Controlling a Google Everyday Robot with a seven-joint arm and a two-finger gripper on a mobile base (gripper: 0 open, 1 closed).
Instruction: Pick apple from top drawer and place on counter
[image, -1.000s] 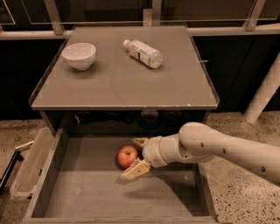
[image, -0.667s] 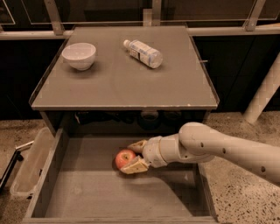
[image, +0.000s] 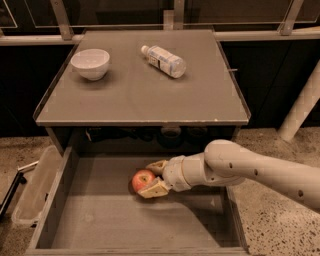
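The red apple (image: 142, 180) lies on the floor of the open top drawer (image: 100, 220), near its middle. My gripper (image: 152, 178) reaches in from the right, low in the drawer. Its two pale fingers (image: 154, 189) sit on either side of the apple and press against it. The apple rests on the drawer floor. The counter (image: 140, 95) is the flat grey-brown cabinet top above the drawer.
A white bowl (image: 90, 63) stands at the counter's back left. A plastic water bottle (image: 163, 61) lies on its side at the back middle. A clear plastic bin (image: 35, 187) sits on the floor left of the drawer. Speckled stone floor surrounds the cabinet.
The gripper's fingers have moved in around the apple and narrowed onto it. The apple has shifted slightly left.
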